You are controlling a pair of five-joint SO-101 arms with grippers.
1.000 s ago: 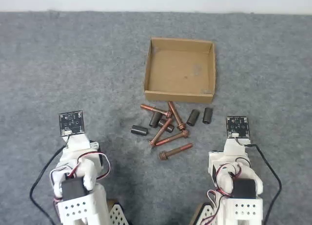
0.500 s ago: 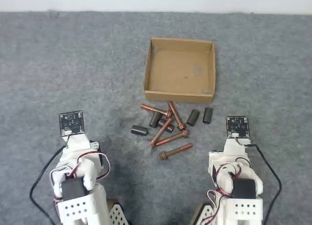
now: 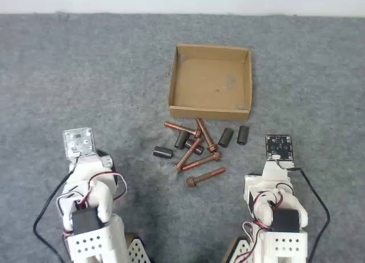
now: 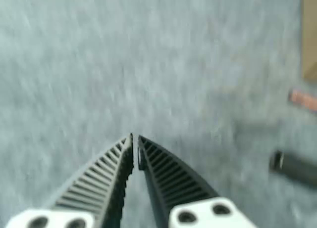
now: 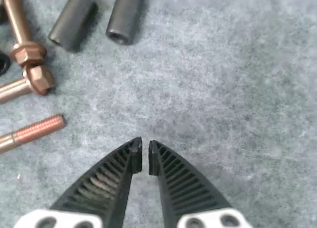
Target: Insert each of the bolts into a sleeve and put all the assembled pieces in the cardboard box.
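- The bolts [image 3: 189, 153] lie crossed in a heap just in front of the cardboard box [image 3: 209, 111], with sleeves [image 3: 226, 137] scattered beside them; none is joined yet.
- Left gripper [image 4: 134, 137] and right gripper [image 5: 142, 141] hang narrowed to a slit, holding nothing.
- Best start, I judge: open wide and take the outer bolt [image 3: 206, 176] (least tangled) by its shank.
- Grey felted tabletop [image 3: 85, 75]; pale wall [image 3: 182, 0] behind.
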